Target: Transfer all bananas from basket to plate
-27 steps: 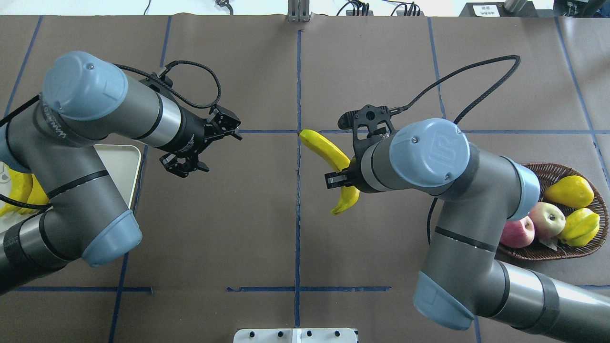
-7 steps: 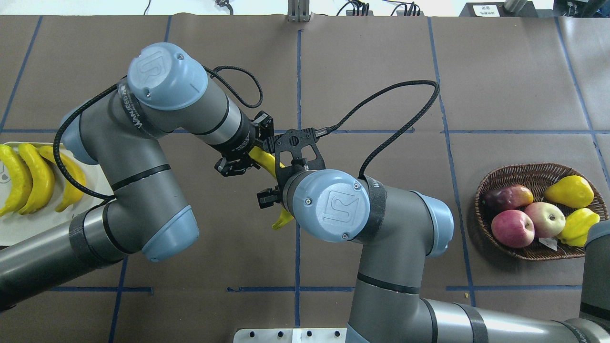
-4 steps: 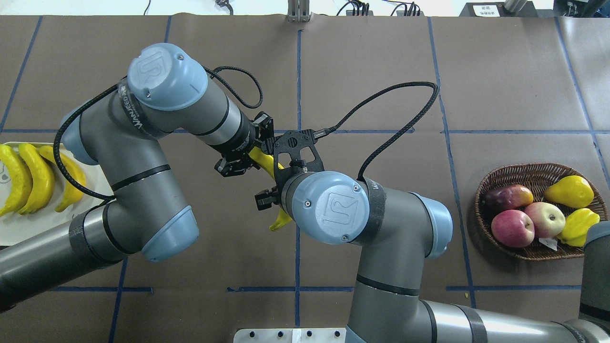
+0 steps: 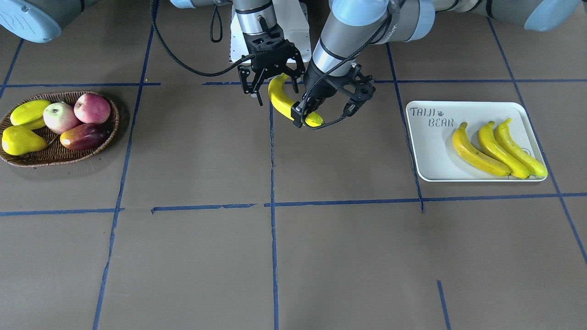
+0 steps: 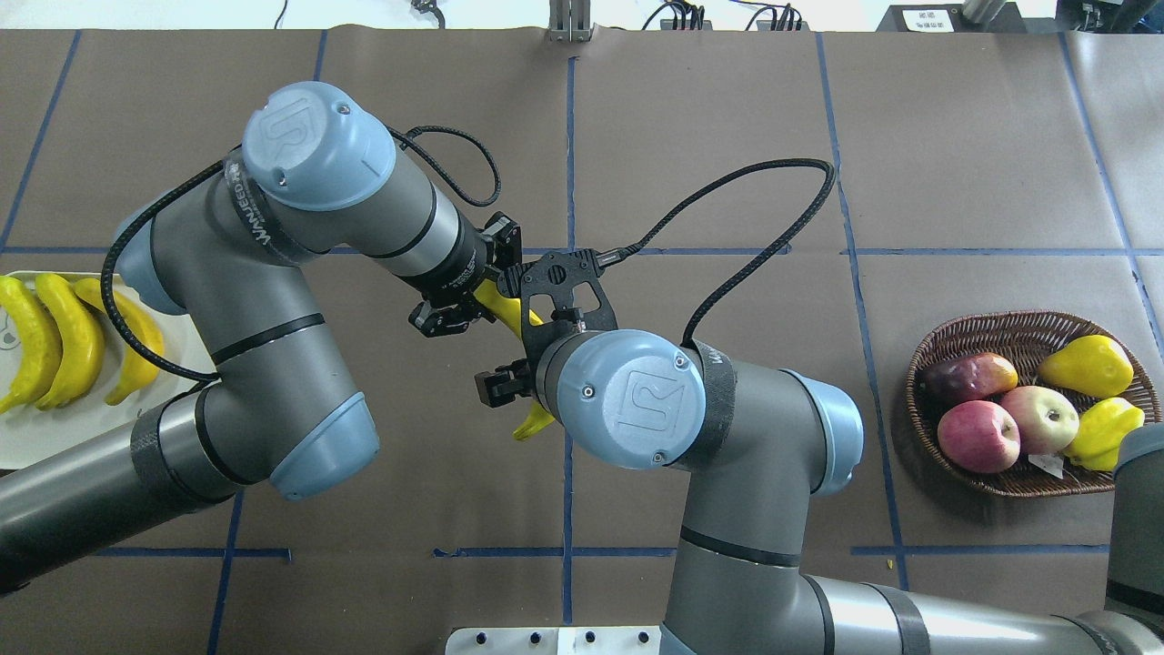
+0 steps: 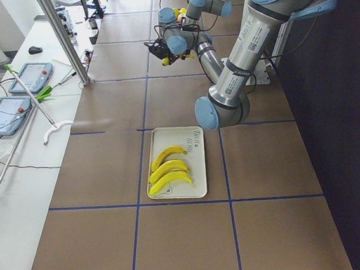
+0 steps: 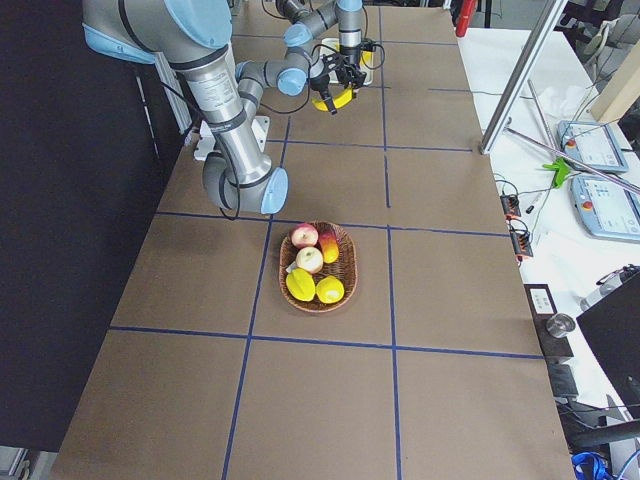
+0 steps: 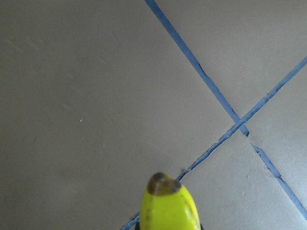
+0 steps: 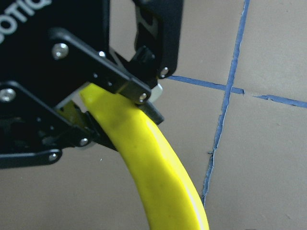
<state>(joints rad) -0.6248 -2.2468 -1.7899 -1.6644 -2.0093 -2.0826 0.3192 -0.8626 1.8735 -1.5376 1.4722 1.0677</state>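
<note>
One banana (image 4: 280,101) hangs above the table centre between both grippers. My left gripper (image 4: 316,114) is shut on its lower end; the right wrist view shows its fingers (image 9: 139,91) clamped on the banana (image 9: 153,167). My right gripper (image 4: 271,85) is around the upper end with its jaws spread, open. Three bananas (image 4: 497,147) lie side by side on the white plate (image 4: 429,156). The wicker basket (image 4: 69,158) holds no banana. In the overhead view the held banana (image 5: 502,311) is mostly hidden by the right wrist.
The basket (image 5: 1000,323) holds two yellow pear-shaped fruits (image 4: 20,140), two apples (image 4: 91,109) and a dark red fruit (image 4: 82,136). The plate (image 5: 23,437) is at the table's left end, partly under my left arm. Blue tape lines cross the brown table.
The right arm brought the banana from the right half to the centre and the left gripper came in and closed on it. In the last half second the right gripper's jaws have spread apart.
</note>
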